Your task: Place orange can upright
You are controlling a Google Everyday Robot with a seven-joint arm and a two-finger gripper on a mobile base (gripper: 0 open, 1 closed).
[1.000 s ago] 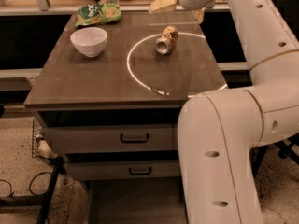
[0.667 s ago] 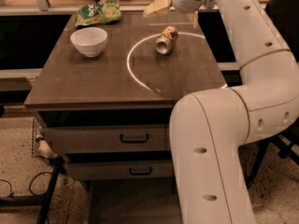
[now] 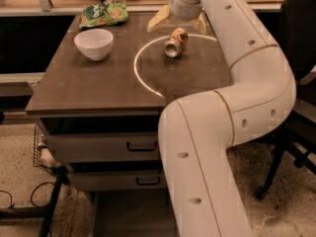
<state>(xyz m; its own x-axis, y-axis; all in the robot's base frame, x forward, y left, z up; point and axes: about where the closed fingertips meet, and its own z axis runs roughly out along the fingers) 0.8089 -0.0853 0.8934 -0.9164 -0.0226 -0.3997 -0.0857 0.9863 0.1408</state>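
The orange can (image 3: 176,42) lies on its side on the dark table (image 3: 98,83), inside a bright ring of light, with its silver open end facing the front left. My gripper (image 3: 178,22) hangs from the white arm (image 3: 237,83) just behind and above the can. Its pale fingers (image 3: 159,19) are spread apart, one on each side, and it holds nothing.
A white bowl (image 3: 94,43) stands at the table's left. A green snack bag (image 3: 103,14) lies at the back left. Drawers (image 3: 98,147) sit under the tabletop. A dark chair (image 3: 296,107) is at the right, and cables lie on the floor at the left.
The gripper has come down and nearer to the can from the table's back edge. The can, bowl and bag have not moved.
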